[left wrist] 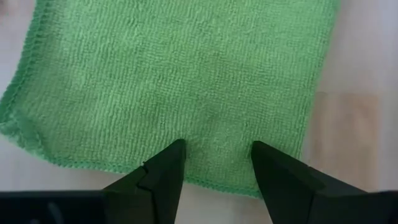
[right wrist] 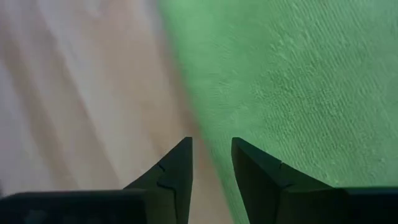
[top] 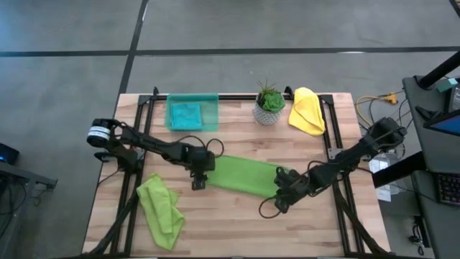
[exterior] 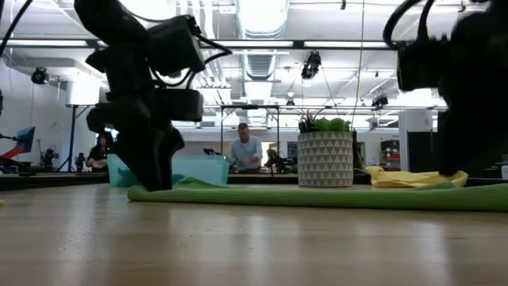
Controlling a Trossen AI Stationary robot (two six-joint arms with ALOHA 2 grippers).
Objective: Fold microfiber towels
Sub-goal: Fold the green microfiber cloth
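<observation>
A lime green microfiber towel lies flat as a long strip across the middle of the table. My left gripper stands open at the strip's left end, pointing steeply down, with its fingertips over the hemmed edge. At the strip's right end my right gripper also points steeply down. Its fingers stand a narrow gap apart on either side of the towel's side edge. A second lime green towel lies crumpled at the near left. A yellow one lies at the far right, and a teal one is in the tray. My left gripper's fingertips stand low over the towel's left end just inside its hem, but I cannot tell whether they touch the cloth. My right gripper's fingers straddle the towel's edge at its right end; whether they touch it cannot be told.
A see-through green tray stands at the far left of centre. A small potted plant stands beside the yellow towel. Bare wood lies in front of the strip. People show in the room beyond the table.
</observation>
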